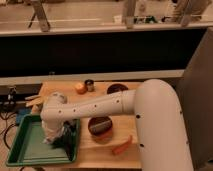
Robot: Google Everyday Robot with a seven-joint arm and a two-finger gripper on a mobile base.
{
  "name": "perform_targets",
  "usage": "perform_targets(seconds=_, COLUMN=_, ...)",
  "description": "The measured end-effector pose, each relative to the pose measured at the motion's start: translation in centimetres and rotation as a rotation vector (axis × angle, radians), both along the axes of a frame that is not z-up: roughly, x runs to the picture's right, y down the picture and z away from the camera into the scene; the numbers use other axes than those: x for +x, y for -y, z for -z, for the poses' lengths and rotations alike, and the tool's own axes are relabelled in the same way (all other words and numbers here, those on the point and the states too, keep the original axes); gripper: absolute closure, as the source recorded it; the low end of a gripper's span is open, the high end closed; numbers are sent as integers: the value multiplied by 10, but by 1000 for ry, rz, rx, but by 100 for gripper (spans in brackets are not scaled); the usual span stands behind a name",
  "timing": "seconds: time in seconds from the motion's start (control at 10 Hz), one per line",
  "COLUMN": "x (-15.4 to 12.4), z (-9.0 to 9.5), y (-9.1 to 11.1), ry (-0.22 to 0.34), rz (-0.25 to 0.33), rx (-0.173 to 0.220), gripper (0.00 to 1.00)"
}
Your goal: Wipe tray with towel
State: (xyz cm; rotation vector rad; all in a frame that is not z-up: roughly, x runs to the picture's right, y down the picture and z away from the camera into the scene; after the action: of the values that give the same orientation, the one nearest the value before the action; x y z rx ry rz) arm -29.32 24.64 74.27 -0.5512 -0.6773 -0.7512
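Note:
A green tray (27, 145) lies at the front left of the wooden table. My white arm reaches across from the right and bends down into the tray. My gripper (61, 141) is low over the tray's right part, against a pale towel (51, 134) that lies bunched under the arm's wrist. The arm hides most of the towel and the tray floor beneath it.
A dark bowl (100, 126) stands right of the tray, a carrot (122, 146) lies at the front right. An orange (80, 88), a small can (90, 85) and a dark dish (117, 89) stand at the back. A yellowish object (34, 100) lies at the left edge.

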Motion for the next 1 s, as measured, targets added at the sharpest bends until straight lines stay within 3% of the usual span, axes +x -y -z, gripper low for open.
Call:
perform_targets(seconds=0.5, x=-23, z=21, y=-41, ry=50, rz=130, rx=-52, gripper=100)
perform_targets(seconds=0.8, x=-46, z=24, y=-48, ry=86, rz=218, rx=-48, gripper=100)
perform_targets(seconds=1.0, x=-49, z=23, y=-48, ry=95, rz=238, rx=-48, gripper=100)
